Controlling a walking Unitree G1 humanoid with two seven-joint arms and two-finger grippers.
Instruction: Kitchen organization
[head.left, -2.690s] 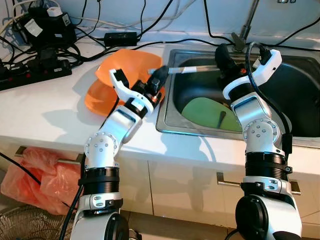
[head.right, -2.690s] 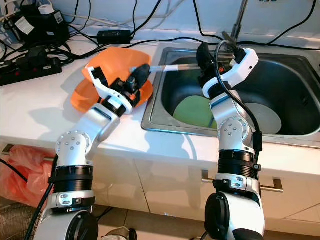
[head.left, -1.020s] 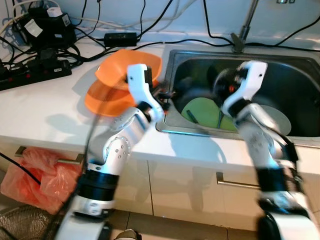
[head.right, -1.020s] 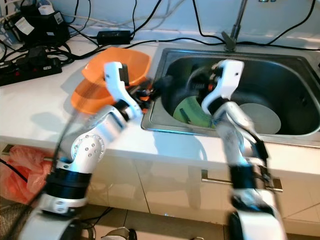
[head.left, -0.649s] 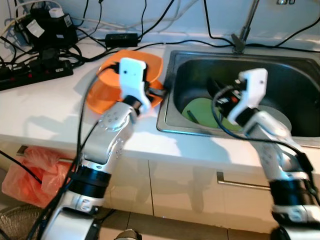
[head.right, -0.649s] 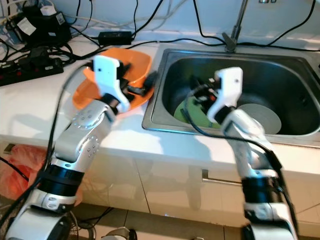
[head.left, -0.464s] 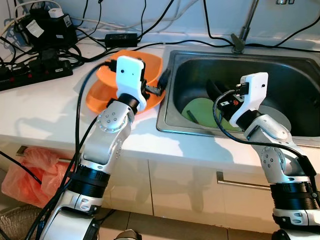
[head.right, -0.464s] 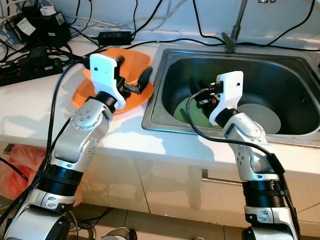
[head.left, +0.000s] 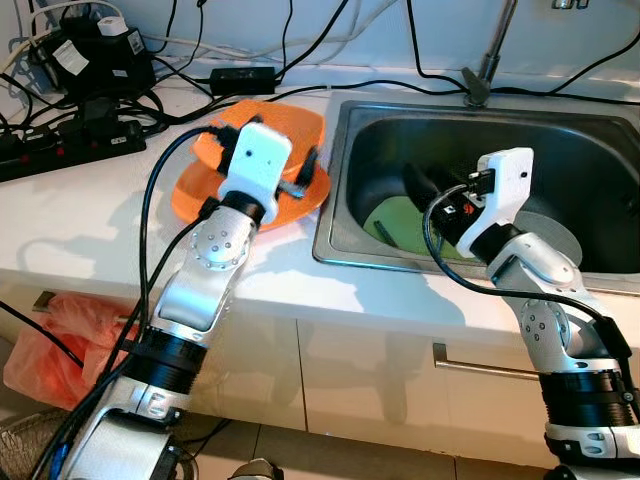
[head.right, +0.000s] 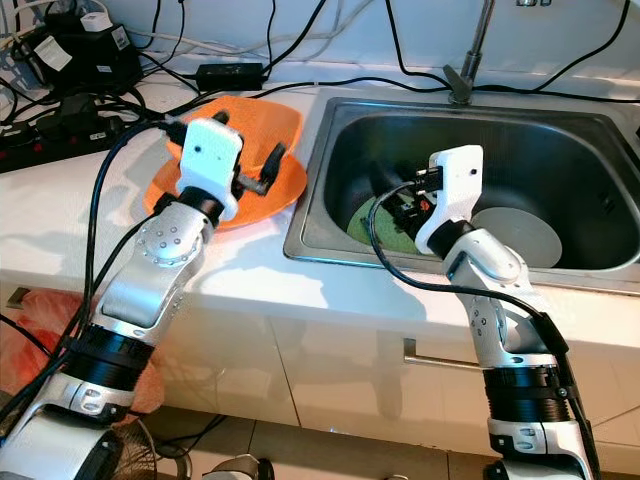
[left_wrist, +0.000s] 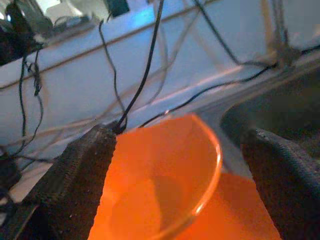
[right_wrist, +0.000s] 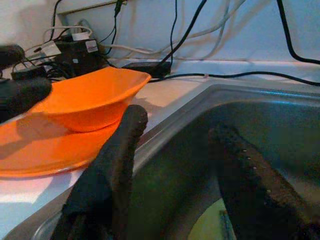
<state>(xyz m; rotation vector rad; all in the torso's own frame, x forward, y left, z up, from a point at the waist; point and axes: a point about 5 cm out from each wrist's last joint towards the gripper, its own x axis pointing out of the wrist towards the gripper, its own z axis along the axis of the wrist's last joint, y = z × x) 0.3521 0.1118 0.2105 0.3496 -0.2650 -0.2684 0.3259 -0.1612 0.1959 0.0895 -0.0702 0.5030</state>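
We are holding our left gripper (head.left: 300, 172), fingers apart, over the orange bowl (head.left: 262, 125) at the sink's (head.left: 480, 105) left edge, our right gripper (head.right: 385, 190), fingers apart, hovering over the green plate (head.right: 372, 222).

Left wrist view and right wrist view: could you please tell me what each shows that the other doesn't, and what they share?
Left wrist view: the left gripper, open, looking into the orange bowl from above. Right wrist view: the right gripper, open, over the sink above a green plate. Both: the orange bowl on its orange plate, the sink's edge and wall cables.
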